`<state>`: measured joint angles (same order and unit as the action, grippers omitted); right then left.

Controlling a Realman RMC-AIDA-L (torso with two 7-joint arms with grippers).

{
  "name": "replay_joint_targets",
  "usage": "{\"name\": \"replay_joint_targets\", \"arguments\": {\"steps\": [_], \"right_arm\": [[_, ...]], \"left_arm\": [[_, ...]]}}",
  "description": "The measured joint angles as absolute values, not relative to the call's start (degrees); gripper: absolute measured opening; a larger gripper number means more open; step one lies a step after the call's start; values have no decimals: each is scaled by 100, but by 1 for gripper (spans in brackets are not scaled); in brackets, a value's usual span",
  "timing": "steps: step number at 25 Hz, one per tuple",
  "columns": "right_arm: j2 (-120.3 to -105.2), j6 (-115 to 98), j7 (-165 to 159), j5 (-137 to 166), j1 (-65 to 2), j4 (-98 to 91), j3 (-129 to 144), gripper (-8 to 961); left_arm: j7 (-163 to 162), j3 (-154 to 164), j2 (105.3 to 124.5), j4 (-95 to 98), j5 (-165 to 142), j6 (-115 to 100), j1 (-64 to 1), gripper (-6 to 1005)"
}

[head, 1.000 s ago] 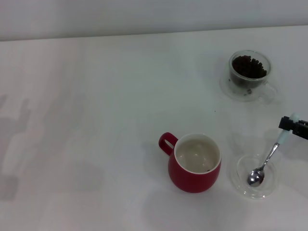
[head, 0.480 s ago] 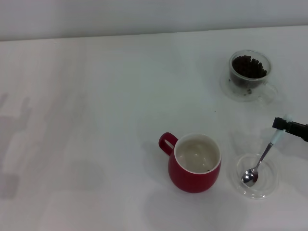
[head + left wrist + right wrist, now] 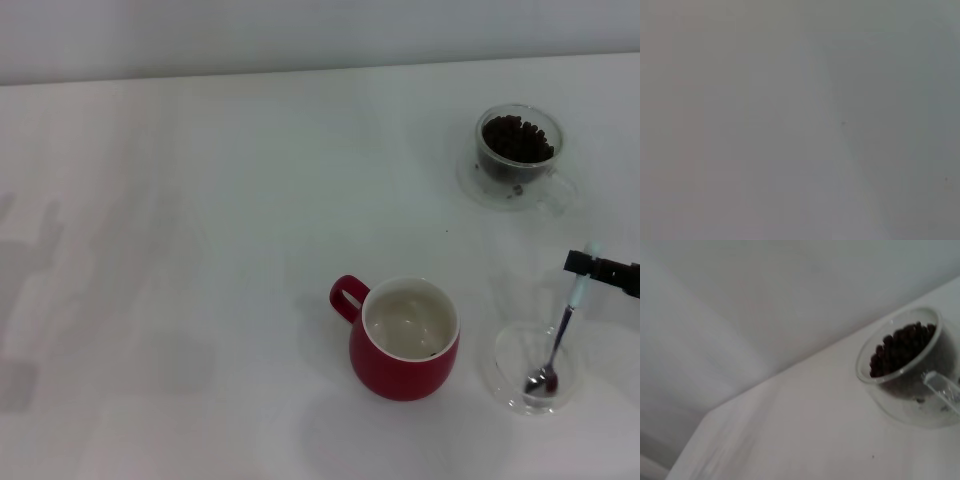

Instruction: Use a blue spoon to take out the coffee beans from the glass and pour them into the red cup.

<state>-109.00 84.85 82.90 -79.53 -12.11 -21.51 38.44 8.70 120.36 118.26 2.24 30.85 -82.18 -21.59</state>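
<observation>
My right gripper (image 3: 588,264) enters the head view from the right edge, its jaws closed on the pale handle end of the spoon (image 3: 560,338). The spoon hangs nearly upright, tilted slightly, with its metal bowl down inside a flat clear dish (image 3: 512,380); I cannot tell whether the bowl touches the dish floor. The red cup (image 3: 404,340) serves as my reference: it stands upright on the white surface (image 3: 200,250), loop handle pointing to its left and toward the far side, cream inside showing one small dark speck near the rim. The dish sits just beside the cup on its right, apart from it. The glass (image 3: 517,155) stands well beyond the cup, to the far right, upright on its clear saucer base, with its side handle turned to the right. The beans (image 3: 517,138) fill it in a dark heap; a few lie lower inside the glass. The right wrist view shows the same glass (image 3: 912,370) and beans (image 3: 900,347) close by. My left gripper shows in no view; its wrist camera gives only a blank grey field.
</observation>
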Motion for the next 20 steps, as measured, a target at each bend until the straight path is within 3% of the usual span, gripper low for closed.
{"name": "replay_joint_targets", "arguments": {"steps": [20], "right_arm": [[-10871, 8355, 8246, -7829, -1383, -1986, 3808, 217]], "left_arm": [[870, 12006, 11815, 209, 3085, -8202, -2162, 651]]}}
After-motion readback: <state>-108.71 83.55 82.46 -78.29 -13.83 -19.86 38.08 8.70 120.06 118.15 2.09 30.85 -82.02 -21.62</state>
